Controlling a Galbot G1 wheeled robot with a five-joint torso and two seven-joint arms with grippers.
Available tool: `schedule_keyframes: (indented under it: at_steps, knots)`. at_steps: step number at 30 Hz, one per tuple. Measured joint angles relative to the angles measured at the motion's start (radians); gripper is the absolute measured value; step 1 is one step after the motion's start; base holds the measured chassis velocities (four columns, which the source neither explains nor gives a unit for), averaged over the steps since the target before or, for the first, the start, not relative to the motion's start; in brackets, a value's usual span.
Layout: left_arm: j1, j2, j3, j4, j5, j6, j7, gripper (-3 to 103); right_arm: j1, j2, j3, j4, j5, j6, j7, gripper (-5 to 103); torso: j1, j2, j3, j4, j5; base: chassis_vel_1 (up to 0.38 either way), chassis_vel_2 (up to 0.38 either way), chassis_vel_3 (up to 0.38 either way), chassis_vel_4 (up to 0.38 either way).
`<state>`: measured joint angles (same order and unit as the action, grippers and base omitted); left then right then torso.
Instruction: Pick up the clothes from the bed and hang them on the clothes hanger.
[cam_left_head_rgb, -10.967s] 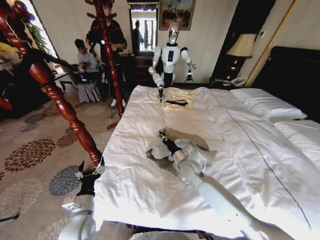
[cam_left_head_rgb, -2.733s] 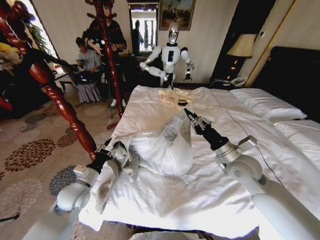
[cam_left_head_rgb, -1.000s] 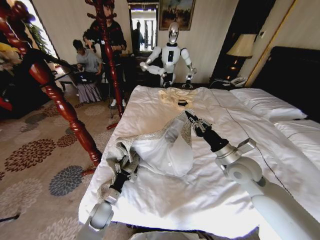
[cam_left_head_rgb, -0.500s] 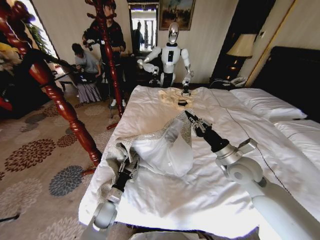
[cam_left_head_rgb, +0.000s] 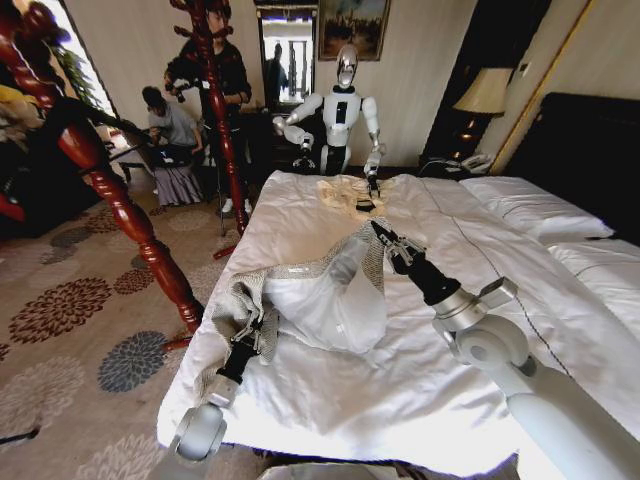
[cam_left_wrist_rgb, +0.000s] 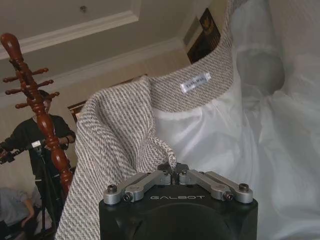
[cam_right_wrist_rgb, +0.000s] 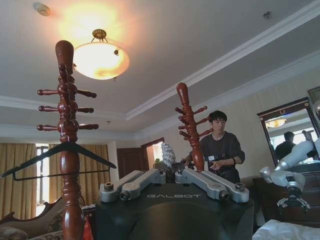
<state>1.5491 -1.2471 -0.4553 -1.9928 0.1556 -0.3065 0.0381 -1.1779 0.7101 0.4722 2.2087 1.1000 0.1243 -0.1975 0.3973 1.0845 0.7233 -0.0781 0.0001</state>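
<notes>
The grey-beige tweed jacket (cam_left_head_rgb: 240, 295) hangs spread open over the bed (cam_left_head_rgb: 300, 200), its white lining facing me. My left gripper (cam_left_head_rgb: 252, 335) is shut on its lower left edge near the bed's corner; in the left wrist view the fingers (cam_left_wrist_rgb: 150, 179) pinch the tweed (cam_left_wrist_rgb: 115, 130). My right gripper (cam_left_head_rgb: 384, 238) is shut on the jacket's upper right edge, and a tuft of tweed (cam_right_wrist_rgb: 167, 154) shows between its closed fingers (cam_right_wrist_rgb: 150, 176). The black clothes hanger (cam_right_wrist_rgb: 60, 150) hangs on a wooden coat stand.
A red-brown coat stand (cam_left_head_rgb: 120, 215) leans beside the bed's left corner, a second one (cam_left_head_rgb: 215, 100) stands farther back. Another robot (cam_left_head_rgb: 342, 110) works at the bed's far end over a cream garment (cam_left_head_rgb: 350, 192). White pillows (cam_left_head_rgb: 535, 210) lie right. Patterned carpet (cam_left_head_rgb: 70, 300) lies left.
The jacket, earlier lying crumpled under my right gripper, is now lifted and stretched between both grippers. In the last second my left gripper moved quickly; the right one held still.
</notes>
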Motion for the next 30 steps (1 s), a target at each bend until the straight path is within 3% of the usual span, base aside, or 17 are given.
schedule_keyframes:
  at_steps: [5, 9, 11, 13, 14, 16, 17, 18, 21, 22, 24, 26, 30]
  knots:
    - [0.034, 0.040, -0.035, -0.107, -0.104, 0.025, 0.008, 2, -0.002, -0.001, 0.004, -0.001, -0.002, 0.000, 0.011, 3, 0.000, 0.000, 0.000, 0.0000, 0.0000, 0.000, 0.000, 0.000, 0.000]
    - [0.068, 0.105, -0.105, -0.309, -0.282, 0.091, 0.033, 2, 0.001, -0.015, 0.011, -0.005, -0.020, -0.019, 0.067, 3, 0.000, 0.000, 0.000, 0.0000, 0.0002, 0.000, 0.000, 0.000, 0.000]
    - [0.070, 0.117, -0.126, -0.341, -0.320, 0.105, 0.036, 2, 0.002, -0.019, 0.013, -0.005, -0.020, -0.025, 0.086, 3, 0.000, 0.000, 0.000, 0.0001, 0.0002, 0.000, 0.000, 0.000, 0.000]
    - [0.066, 0.187, -0.255, -0.445, -0.488, 0.170, 0.041, 2, 0.007, -0.037, 0.023, 0.008, -0.003, -0.065, 0.208, 3, 0.000, 0.000, 0.000, 0.0000, -0.0001, 0.000, 0.000, 0.000, 0.000]
    - [0.066, 0.187, -0.255, -0.445, -0.488, 0.170, 0.041, 2, 0.007, -0.037, 0.023, 0.008, -0.003, -0.065, 0.208, 3, 0.000, 0.000, 0.000, 0.0000, -0.0001, 0.000, 0.000, 0.000, 0.000]
    - [0.056, 0.261, -0.369, -0.497, -0.621, 0.207, 0.035, 2, 0.015, -0.049, 0.038, 0.015, 0.027, -0.090, 0.281, 3, 0.000, 0.000, 0.000, 0.0001, -0.0001, 0.000, 0.000, 0.000, 0.000]
    - [0.047, 0.327, -0.464, -0.516, -0.725, 0.232, 0.022, 2, 0.021, -0.061, 0.054, 0.020, 0.048, -0.094, 0.303, 3, 0.000, 0.000, 0.000, 0.0000, 0.0002, 0.000, 0.000, 0.000, 0.000]
    - [0.047, 0.327, -0.464, -0.516, -0.725, 0.232, 0.022, 2, 0.021, -0.061, 0.054, 0.020, 0.048, -0.094, 0.303, 3, 0.000, 0.000, 0.000, 0.0000, 0.0002, 0.000, 0.000, 0.000, 0.000]
    - [0.019, 0.465, -0.661, -0.522, -0.940, 0.279, 0.000, 2, 0.025, -0.095, 0.105, 0.057, 0.085, -0.092, 0.304, 3, 0.000, 0.000, 0.000, -0.0001, -0.0001, 0.000, 0.000, 0.000, 0.000]
    - [0.019, 0.465, -0.661, -0.522, -0.940, 0.279, 0.000, 2, 0.025, -0.095, 0.105, 0.057, 0.085, -0.092, 0.304, 3, 0.000, 0.000, 0.000, -0.0001, -0.0001, 0.000, 0.000, 0.000, 0.000]
    - [-0.004, 0.550, -0.785, -0.521, -1.061, 0.304, -0.006, 2, 0.031, -0.122, 0.169, 0.109, 0.128, -0.084, 0.278, 3, 0.000, 0.000, 0.000, -0.0001, 0.0000, 0.000, 0.000, 0.000, 0.000]
    - [-0.022, 0.590, -0.845, -0.506, -1.125, 0.318, -0.006, 2, 0.048, -0.140, 0.232, 0.144, 0.172, -0.081, 0.260, 3, 0.000, 0.000, 0.000, -0.0001, 0.0001, 0.000, 0.000, 0.000, 0.000]
    - [-0.038, 0.597, -0.864, -0.465, -1.147, 0.332, 0.006, 2, 0.039, -0.157, 0.313, 0.144, 0.164, -0.092, 0.263, 3, 0.000, 0.000, 0.000, 0.0001, -0.0004, 0.000, 0.000, 0.000, 0.000]
